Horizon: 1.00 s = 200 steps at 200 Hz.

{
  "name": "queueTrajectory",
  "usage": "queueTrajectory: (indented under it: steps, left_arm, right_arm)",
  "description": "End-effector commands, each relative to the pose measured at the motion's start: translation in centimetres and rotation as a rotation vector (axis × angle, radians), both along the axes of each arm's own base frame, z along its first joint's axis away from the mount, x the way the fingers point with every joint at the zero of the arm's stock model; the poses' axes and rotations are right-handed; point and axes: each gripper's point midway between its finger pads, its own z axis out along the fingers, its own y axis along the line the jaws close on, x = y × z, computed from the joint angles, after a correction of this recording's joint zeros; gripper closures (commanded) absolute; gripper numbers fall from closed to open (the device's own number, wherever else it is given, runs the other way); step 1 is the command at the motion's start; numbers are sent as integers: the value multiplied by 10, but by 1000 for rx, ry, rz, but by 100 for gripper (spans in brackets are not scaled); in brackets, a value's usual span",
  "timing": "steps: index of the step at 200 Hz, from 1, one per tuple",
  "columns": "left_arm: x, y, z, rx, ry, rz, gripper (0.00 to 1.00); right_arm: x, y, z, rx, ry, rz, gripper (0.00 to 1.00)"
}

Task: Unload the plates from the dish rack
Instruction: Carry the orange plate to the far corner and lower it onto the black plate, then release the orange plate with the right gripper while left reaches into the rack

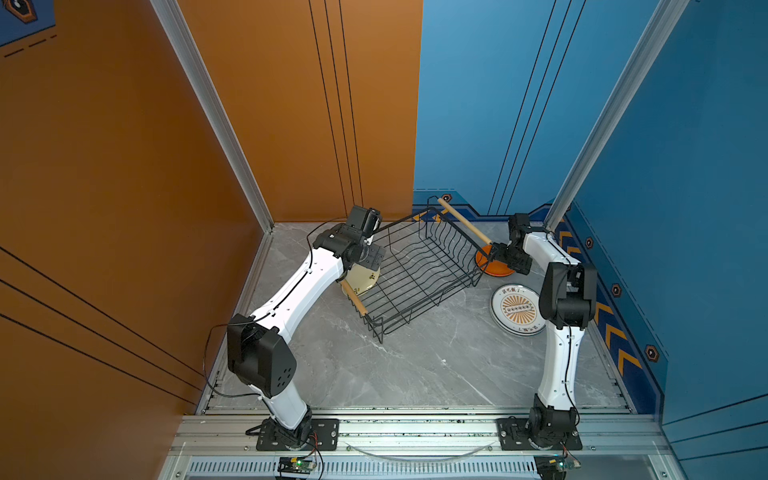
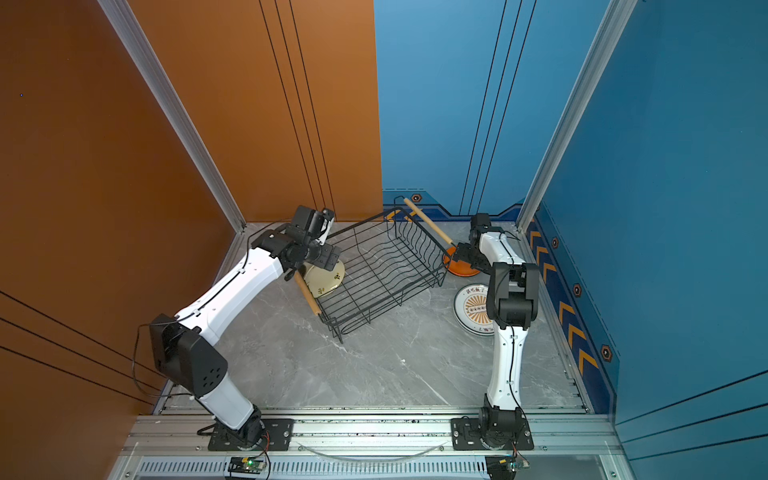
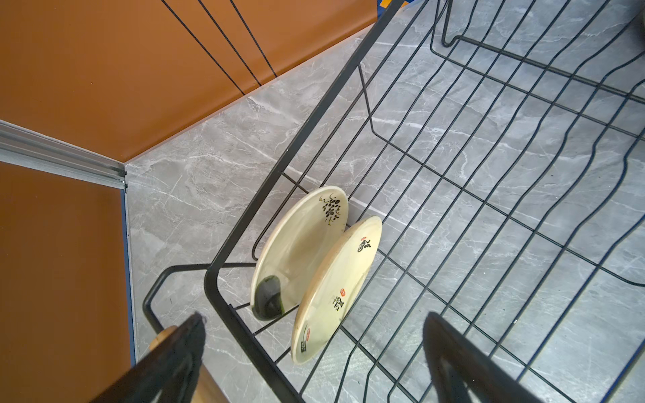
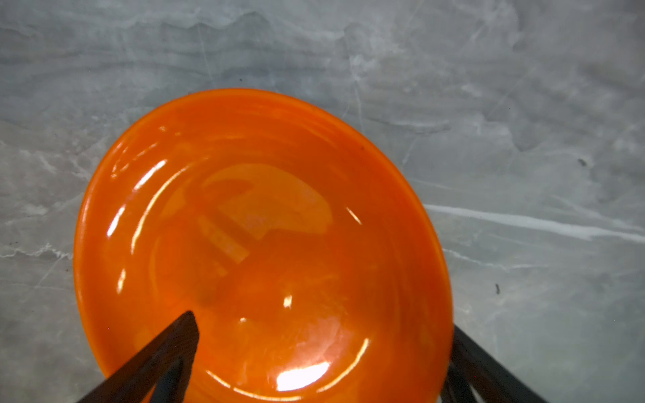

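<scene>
1. Black fingers [image 4: 167, 345] of your right gripper [image 4: 323, 322] loom closest, spread wide and gripping nothing. The plain orange plate [image 4: 261, 226] lies flat on the marble table [image 4: 523, 87] directly beneath them, 1 finger over its bowl, the other outside its rim.
2. Judge that plate unloaded: it sits outside the dish rack [image 3: 298, 146], just beside the wooden handle [image 1: 464, 222] nearest this gripper, a short carry from the wires.
3. Behind this gripper, toward its arm's base, the sunburst plate [image 1: 517, 309] also lies flat, apart from the orange one, so neither rides on the other.
4. Your left gripper [image 3: 314, 315] is fully spread and empty, poised above 2 cream plates [image 3: 300, 251] standing on edge. The rack's wires keep them upright, rims offered to your fingers.
5. Those 2 look like the last load; nothing else shows in the rack.
</scene>
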Motion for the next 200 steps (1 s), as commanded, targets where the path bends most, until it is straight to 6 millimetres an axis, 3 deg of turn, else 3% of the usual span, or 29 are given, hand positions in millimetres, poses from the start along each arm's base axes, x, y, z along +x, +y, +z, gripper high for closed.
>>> queueTrajectory:
  steps: [1,58,105,143,171,200]
  left_arm:
    - [3,3,-1,20,11,14,2]
    - [3,5,-12,57,38,1,2]
    - [6,6,-16,68,47,-4,2]
    - [8,8,-26,84,76,-13,2]
    - [12,15,-35,132,98,-6,0]
    - [16,17,-44,156,131,-9,5]
  right_arm:
    - [-8,7,-16,-18,78,52,0]
    - [-8,25,-19,-20,108,142,0]
    - [-16,14,-11,-76,137,137,0]
    - [-14,22,-6,-28,113,155,0]
    - [-13,31,3,70,56,153,0]
    - [-14,24,19,114,-1,116,0]
